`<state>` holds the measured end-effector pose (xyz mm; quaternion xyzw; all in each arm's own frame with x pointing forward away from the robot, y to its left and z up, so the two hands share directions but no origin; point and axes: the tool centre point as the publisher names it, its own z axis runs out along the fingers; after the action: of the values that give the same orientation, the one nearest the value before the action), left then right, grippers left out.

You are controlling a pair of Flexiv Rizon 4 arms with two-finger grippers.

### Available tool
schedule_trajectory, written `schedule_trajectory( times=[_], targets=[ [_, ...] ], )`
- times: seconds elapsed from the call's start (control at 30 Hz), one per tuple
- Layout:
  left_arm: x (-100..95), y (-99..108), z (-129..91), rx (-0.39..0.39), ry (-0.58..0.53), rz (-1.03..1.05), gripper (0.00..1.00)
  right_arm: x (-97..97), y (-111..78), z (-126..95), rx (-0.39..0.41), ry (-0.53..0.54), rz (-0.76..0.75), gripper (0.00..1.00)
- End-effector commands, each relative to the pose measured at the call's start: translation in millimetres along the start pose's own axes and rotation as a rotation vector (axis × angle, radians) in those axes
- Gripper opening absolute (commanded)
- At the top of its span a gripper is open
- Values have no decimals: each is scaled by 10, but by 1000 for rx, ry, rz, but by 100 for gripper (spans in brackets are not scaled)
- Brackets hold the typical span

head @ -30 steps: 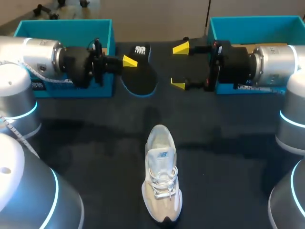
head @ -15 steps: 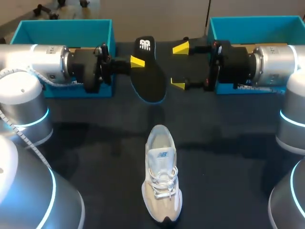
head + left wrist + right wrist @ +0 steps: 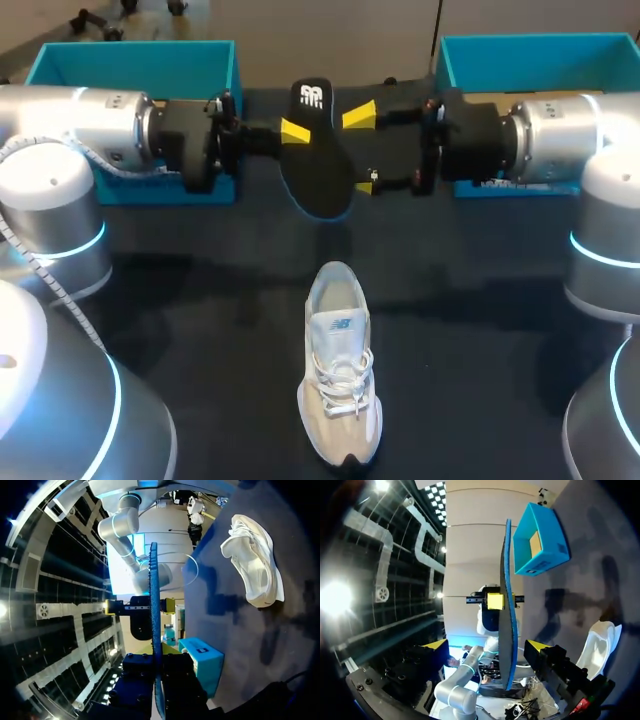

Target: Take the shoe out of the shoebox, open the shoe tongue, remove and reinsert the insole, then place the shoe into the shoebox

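White low-top sneaker (image 3: pixel 340 375): matt cloth upper with smoother panels, cloth laces. Black flat insole with blue rim (image 3: pixel 320 165): foam look, matt. Teal shoebox on the left (image 3: pixel 135 60) and teal shoebox on the right (image 3: pixel 540 50): matt cardboard. Dark counter (image 3: pixel 200 320): matt, faintly textured. Silver arm housings (image 3: pixel 80 110): satin metal.

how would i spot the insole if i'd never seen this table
Look at the far side of the table, between the two teal boxes. The insole is held there in the left arm's jaws. It is the flat black piece with a blue edge and a white logo, unlike the white shoe lying nearer.
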<state>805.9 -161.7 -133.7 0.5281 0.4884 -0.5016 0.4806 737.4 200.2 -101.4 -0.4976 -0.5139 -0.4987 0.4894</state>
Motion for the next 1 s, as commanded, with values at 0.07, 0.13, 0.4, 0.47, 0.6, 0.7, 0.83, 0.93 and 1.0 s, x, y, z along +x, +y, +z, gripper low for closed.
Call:
schedule_trajectory(
  times=[0.07,0.13,0.4,0.47,0.6,0.7,0.83,0.93,1.0],
  targets=[
    [-9,-2,12,-1,0,5,0,-21,52,88,20,-19,1,100],
    [-23,-6,4,-3,-4,13,0,-41,58,102,27,-29,-5,100],
    [-39,-12,3,-14,-5,30,0,-155,99,222,53,-43,1,99],
    [-33,-19,14,-14,-5,32,0,-171,104,251,55,-41,-4,93],
    [-14,-39,34,-19,-5,39,0,-202,117,303,64,-43,-2,71],
    [-16,-45,43,-19,-2,42,0,-229,118,313,66,-47,3,49],
    [-30,-48,45,-17,-2,45,0,-254,104,297,41,-49,-3,45],
    [-32,-50,45,-18,-1,47,0,-246,92,270,24,-52,-13,44],
    [-36,-54,46,-18,-1,47,0,-238,83,246,12,-57,-18,43]
  ],
)
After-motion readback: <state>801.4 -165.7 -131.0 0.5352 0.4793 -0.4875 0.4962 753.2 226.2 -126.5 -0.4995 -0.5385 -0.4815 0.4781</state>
